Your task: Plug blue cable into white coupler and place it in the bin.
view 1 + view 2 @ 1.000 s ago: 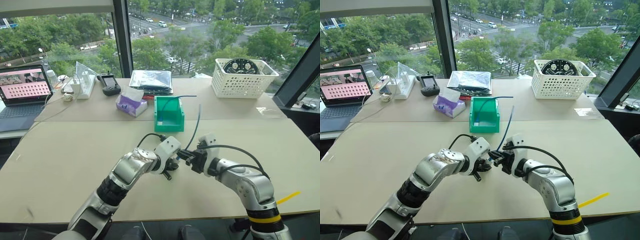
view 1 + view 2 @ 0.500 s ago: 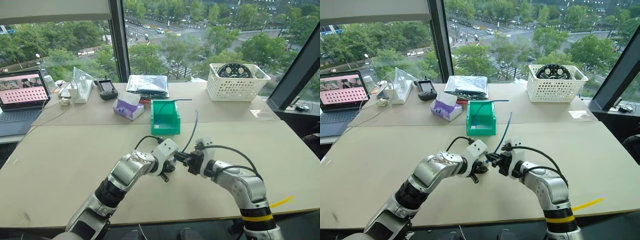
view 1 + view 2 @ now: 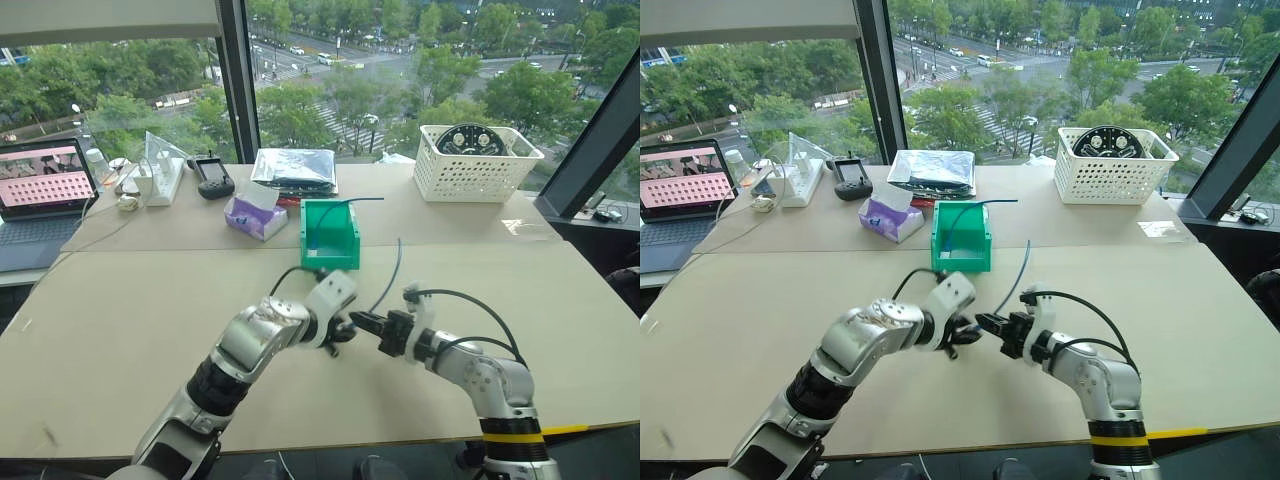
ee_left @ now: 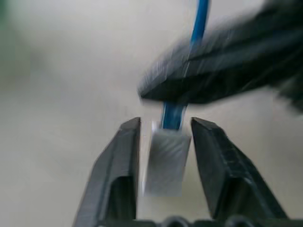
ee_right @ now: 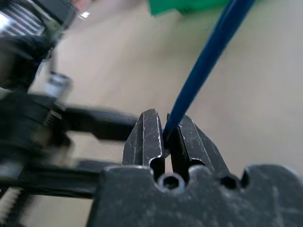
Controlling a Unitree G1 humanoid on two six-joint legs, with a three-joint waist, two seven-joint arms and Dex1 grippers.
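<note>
Cable [image 5: 208, 52] is pinched near its plug end by the right gripper [image 5: 166, 135], so the joint is carried. White coupler [image 4: 165, 161] sits between the spread fingers of the left gripper [image 4: 165, 137], apparently released because the plug is seated. Bin [image 3: 330, 235] waits well beyond both grippers.

Blue cable [image 4: 171, 115] plugged into white coupler [image 4: 165, 163], green bin [image 3: 329, 234] beyond, upright

The left gripper [image 3: 347, 327] and right gripper [image 3: 362, 320] are meeting tip to tip over the table [image 3: 120, 300], the blue cable [image 3: 390, 270] arching up before the green bin [image 3: 330, 236].
</note>
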